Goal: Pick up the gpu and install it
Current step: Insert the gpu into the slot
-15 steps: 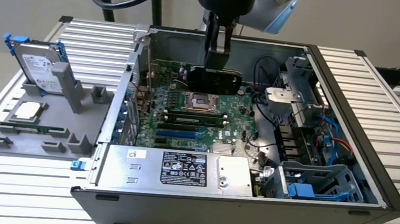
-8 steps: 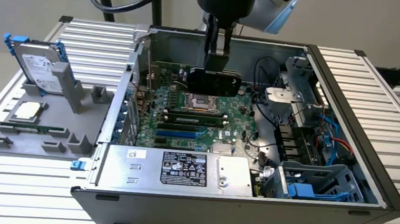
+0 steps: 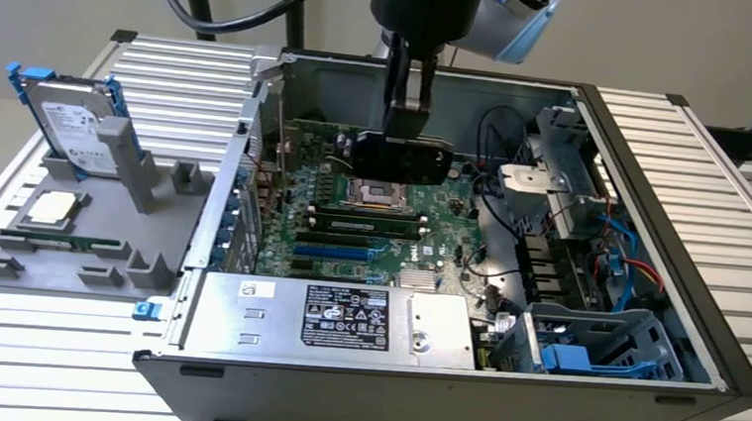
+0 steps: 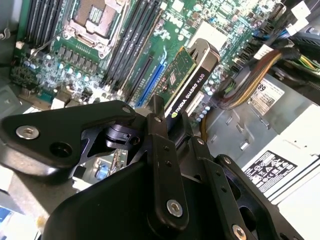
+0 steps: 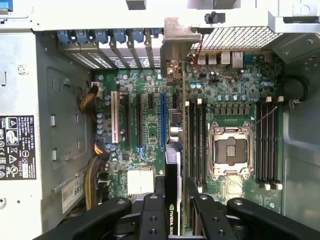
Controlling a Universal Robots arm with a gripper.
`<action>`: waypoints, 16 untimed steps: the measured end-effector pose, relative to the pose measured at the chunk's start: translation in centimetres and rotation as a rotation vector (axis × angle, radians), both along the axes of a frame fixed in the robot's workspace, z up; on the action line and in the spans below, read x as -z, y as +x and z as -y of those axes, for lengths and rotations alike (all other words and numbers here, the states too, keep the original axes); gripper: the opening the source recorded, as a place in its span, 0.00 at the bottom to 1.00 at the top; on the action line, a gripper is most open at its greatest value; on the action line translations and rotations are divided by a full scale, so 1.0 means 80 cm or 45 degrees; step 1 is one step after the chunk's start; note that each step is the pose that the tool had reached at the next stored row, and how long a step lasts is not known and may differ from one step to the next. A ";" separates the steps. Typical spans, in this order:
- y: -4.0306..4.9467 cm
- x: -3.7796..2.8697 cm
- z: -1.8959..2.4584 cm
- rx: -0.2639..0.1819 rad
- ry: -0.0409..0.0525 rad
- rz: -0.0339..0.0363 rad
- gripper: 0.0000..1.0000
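Gripper [image 4: 170,125]: we have it pinched on the gpu [image 4: 192,82], clamped along the card's upper edge, with the card hanging edge-down inside the open computer case [image 3: 688,292]. In the first wrist view the fingers [image 5: 150,212] sit on either side of the black shroud.
Fixture tray [image 3: 1,269]: out to the exterior view's left of our gripper, well apart and outside the case; it carries the hard drive [image 3: 71,125], the processor [image 3: 51,210] and the memory stick [image 3: 56,243]. We judge it no hazard at this height.
Gpu: directly beneath our gripper, over the motherboard [image 3: 447,240], near the blue expansion slot [image 5: 163,120]. The card's edge is not yet touching a slot but hovers above the board.
Alignment risk: in the first wrist view the card lies roughly parallel to the slots but beside the blue one, not plainly over it. If we pressed down offset, the edge connector could land on board components and scrape or bend.
Bracket risk: the silver bracket [image 5: 172,50] at the card's far end from our gripper is still clear of the rear slot openings; if it catches the chassis lip on the way down, the card could tilt in our grip.
Memory sticks [image 5: 197,142]: just beside the card; a sideways drift could knock their latches.
Cables [image 4: 250,75]: to the exterior view's right of our gripper, near the card's end; they could snag it.
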State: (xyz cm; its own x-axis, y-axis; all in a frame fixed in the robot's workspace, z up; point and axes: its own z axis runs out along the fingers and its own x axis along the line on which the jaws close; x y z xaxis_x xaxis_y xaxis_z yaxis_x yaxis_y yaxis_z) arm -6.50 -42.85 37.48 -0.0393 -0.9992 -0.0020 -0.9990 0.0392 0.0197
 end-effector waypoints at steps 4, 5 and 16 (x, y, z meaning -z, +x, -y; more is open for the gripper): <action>0.004 0.0019 0.0000 0.000 0.000 0.0001 0.00; 0.006 0.0023 0.0000 0.000 0.000 0.0000 0.00; 0.011 0.0097 0.0000 0.000 0.000 0.0000 0.00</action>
State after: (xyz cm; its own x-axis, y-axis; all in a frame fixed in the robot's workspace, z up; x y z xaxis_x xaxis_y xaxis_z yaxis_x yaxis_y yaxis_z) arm -5.63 -42.85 36.70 -0.0394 -0.9992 -0.0019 -0.9990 0.0394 0.0197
